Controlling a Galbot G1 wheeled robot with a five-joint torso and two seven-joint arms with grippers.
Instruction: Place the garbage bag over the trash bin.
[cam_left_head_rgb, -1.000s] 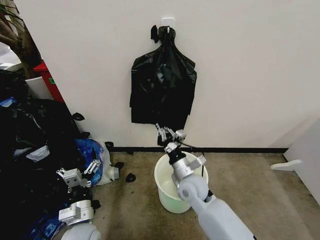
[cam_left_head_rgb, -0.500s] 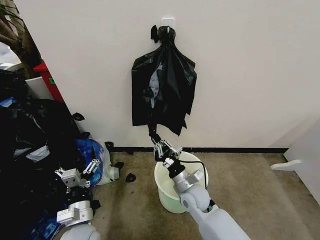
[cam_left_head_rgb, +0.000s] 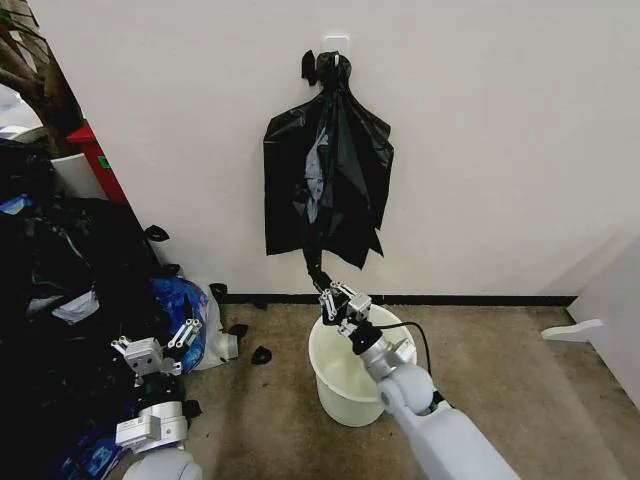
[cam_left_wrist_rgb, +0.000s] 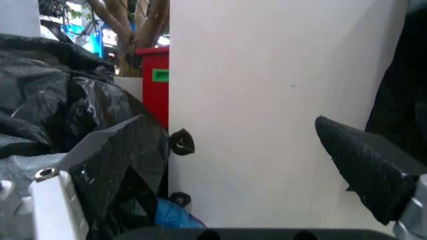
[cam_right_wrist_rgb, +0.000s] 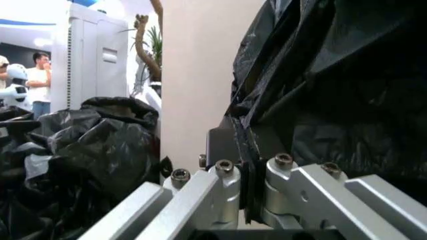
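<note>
My right gripper is above the far rim of the trash bin, a cream-white bucket on the floor by the wall. It is shut on a thin black tail of the garbage bag. That tail runs taut up into the black bags bunched on the wall hook. In the right wrist view the glossy black plastic is pinched between the closed fingers. My left gripper stands open low at the left, beside the heap of bags, with nothing between its fingers.
A large heap of stuffed black bags fills the left side, with a blue bag at its edge. Small black scraps lie on the carpet. A red box stands by the wall. A white object lies far right.
My right gripper has moved down a little and is shut on the bag's lower tail. The hanging bunch has shifted and now trails a taut strip downward.
</note>
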